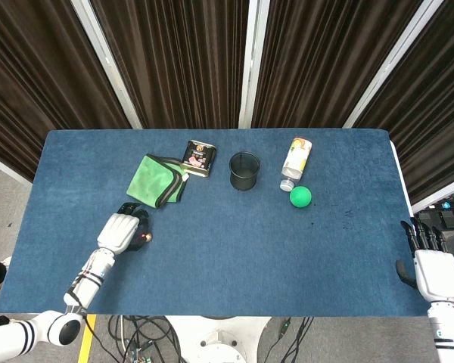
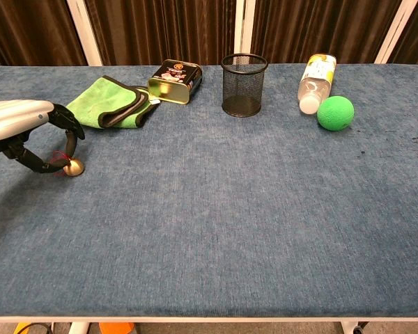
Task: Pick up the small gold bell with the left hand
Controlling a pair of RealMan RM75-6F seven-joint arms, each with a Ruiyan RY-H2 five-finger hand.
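Note:
The small gold bell (image 2: pixel 73 167) with a red loop sits low at the tabletop on the left, also seen as a small dot in the head view (image 1: pixel 145 239). My left hand (image 2: pixel 28 132) curls over it, a fingertip and the thumb pinching the bell from either side; the white back of the hand (image 1: pixel 121 231) hides most of the grip from above. My right hand (image 1: pixel 433 265) hangs beyond the table's right front corner, fingers straight and apart, holding nothing; the chest view does not show it.
A folded green cloth (image 2: pixel 104 103) lies just behind the left hand. Further back stand a gold tin (image 2: pixel 173 80), a black mesh cup (image 2: pixel 243 85), a lying bottle (image 2: pixel 315 82) and a green ball (image 2: pixel 334 113). The blue table (image 2: pixel 230 223) stretches right.

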